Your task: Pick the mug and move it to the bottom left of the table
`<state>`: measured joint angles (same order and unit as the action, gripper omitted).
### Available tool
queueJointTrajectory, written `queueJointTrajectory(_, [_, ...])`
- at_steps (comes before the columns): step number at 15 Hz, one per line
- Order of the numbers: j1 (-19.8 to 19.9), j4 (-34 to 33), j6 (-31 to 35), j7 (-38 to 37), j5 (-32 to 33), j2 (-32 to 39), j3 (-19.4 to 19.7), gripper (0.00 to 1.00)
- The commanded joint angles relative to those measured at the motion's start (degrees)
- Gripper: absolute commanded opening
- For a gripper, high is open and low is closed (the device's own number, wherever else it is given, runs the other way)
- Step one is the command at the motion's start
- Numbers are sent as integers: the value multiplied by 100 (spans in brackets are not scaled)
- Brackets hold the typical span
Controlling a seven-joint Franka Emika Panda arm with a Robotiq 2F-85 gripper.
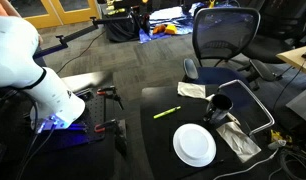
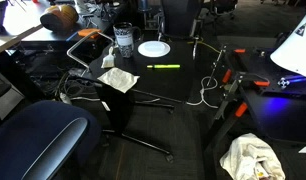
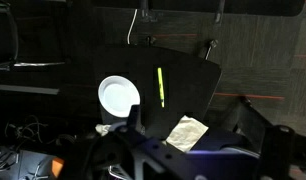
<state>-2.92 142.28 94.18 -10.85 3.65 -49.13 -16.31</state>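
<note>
"Five things on the worktop [image 1: 158, 140], is that right?"

"No, six, counting a brush. The mug [image 1: 220, 105] stands upright toward the far right in an exterior view, dark against the dark top. A white plate [image 1: 194, 146] lies nearer than it and a yellow-green marker [image 1: 166, 113] lies to its left. A folded napkin [image 1: 191, 90] sits at the far edge, and crumpled paper [image 1: 236, 138] is just beside the mug on the near right."

"Anything else close by?"

"A white cable [image 1: 261, 112] loops along the right edge. An office chair [image 1: 225, 40] stands just past the far edge, behind the mug."

"And the tool?"

"The tool [image 3: 143, 150] shows only as a dark blur along the bottom of the wrist view. It is spread fully open. The white arm [image 1: 38, 80] is left of the worktop, well apart from the mug. The marker and the plate lie in the stretch between them."
</note>
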Motion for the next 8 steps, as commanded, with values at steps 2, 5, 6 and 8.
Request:
queueJointTrajectory(2, [-135, -15, -18, -85, 74, 37, 89, 100])
queueJointTrajectory(5, [-135, -15, -18, -85, 74, 37, 89, 100])
queueJointTrajectory(6, [-135, -15, -18, -85, 74, 37, 89, 100])
queueJointTrajectory(8, [-120, -86, 157, 77, 193, 230, 132, 100])
